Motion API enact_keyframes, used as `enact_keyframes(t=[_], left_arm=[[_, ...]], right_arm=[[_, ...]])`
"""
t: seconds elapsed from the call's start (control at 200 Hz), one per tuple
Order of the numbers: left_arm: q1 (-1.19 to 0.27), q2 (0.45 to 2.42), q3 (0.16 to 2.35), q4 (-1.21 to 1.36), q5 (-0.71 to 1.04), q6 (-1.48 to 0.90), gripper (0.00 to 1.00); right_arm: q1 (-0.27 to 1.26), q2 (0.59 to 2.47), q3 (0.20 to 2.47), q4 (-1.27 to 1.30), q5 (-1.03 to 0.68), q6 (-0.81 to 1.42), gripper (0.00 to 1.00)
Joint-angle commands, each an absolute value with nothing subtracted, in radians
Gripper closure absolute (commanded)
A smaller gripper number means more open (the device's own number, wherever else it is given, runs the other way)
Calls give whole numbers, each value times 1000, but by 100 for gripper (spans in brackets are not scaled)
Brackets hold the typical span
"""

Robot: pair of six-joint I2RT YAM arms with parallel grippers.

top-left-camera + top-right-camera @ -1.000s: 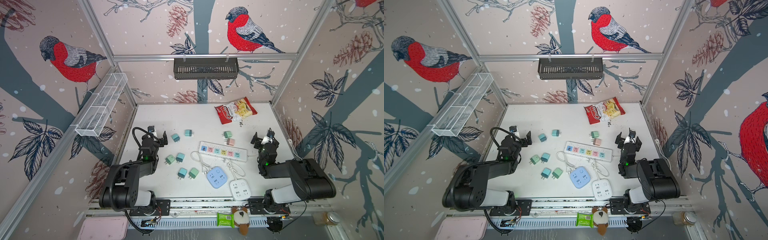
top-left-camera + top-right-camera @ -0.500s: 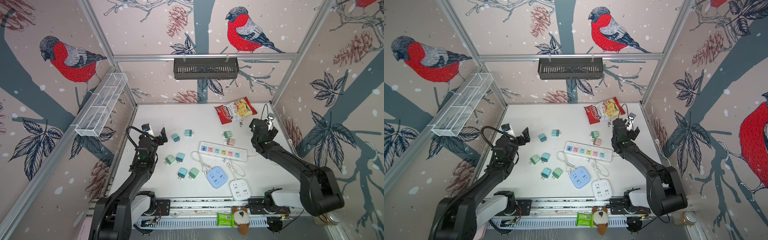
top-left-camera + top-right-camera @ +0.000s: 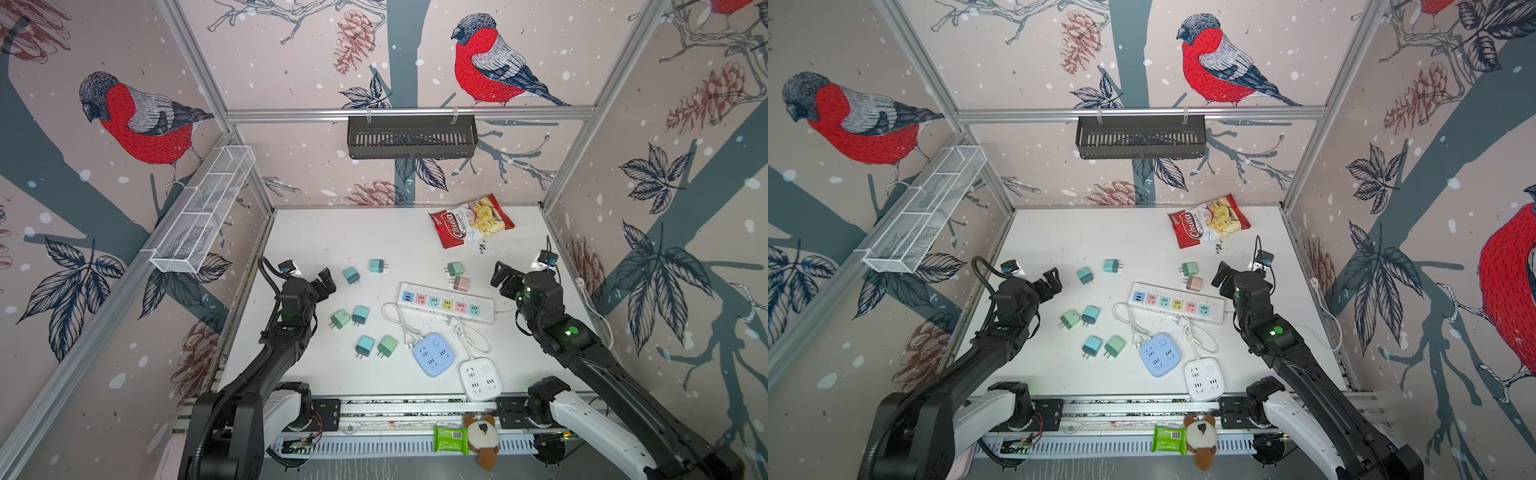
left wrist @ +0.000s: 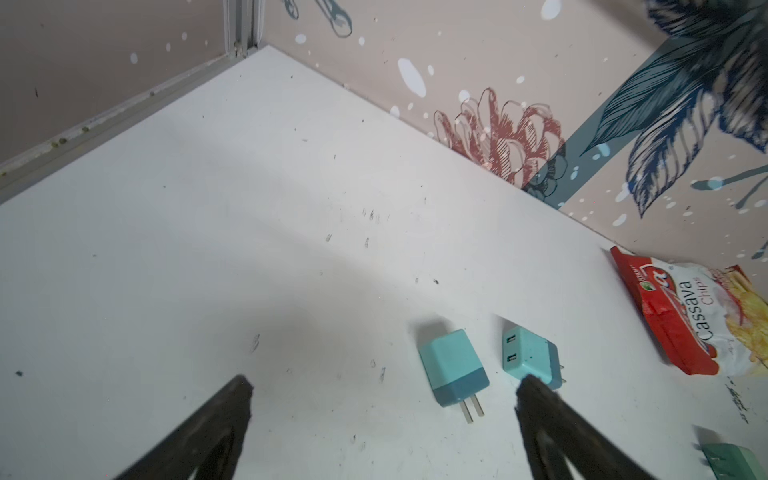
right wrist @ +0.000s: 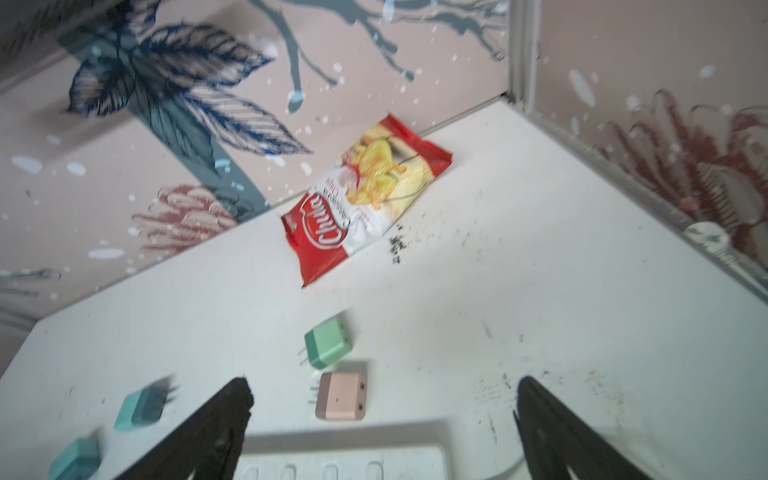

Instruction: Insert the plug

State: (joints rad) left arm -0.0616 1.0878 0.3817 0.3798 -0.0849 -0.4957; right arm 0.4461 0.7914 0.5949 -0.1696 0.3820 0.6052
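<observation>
Left fingers [image 3: 324, 276]: spread wide, nothing held, hovering clear of the counter [image 3: 374, 232].
- In the left wrist view a teal plug [image 4: 453, 368] lies flat just ahead of the tips. It is inside the gap but close to one finger, with its prongs pointing back toward the wrist.
- A second teal plug [image 4: 528, 357] sits just beside the first. Its near corner is hidden behind that same fingertip, so I cannot tell whether they touch.
- Both top views show the two plugs lying loose just beyond the tips.

Right fingers [image 3: 500, 272]: equally wide apart and empty.
- In the right wrist view a pink plug [image 5: 340, 395] lies on its side ahead of the tips, within the gap and nearer one finger.
- A green plug [image 5: 326, 347] lies just beyond the pink one.
- The power strip [image 5: 340, 461] shows blurred below the gap, closer to the wrist than the pink plug.
- In a top view the strip lies flat just beside the fingers, its row of coloured sockets facing up and the pink plug at its far edge.

Other items:
- A chips bag [image 3: 471, 221] lies well ahead of the right fingers, by the back wall.
- A blue socket block [image 3: 433, 354] and a white socket block [image 3: 480, 377] lie behind both sets of fingers, between the arms.
</observation>
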Motion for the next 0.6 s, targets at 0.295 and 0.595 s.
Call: enact_keyframes(t=[0.295, 0.595], left_arm=[[-52, 1069, 385, 371, -32, -506, 1], [-60, 1063, 386, 376, -7, -489, 1]], right_arm=[[659, 912, 610, -362, 187, 717, 23], [809, 1010, 605, -474, 143, 813, 26]])
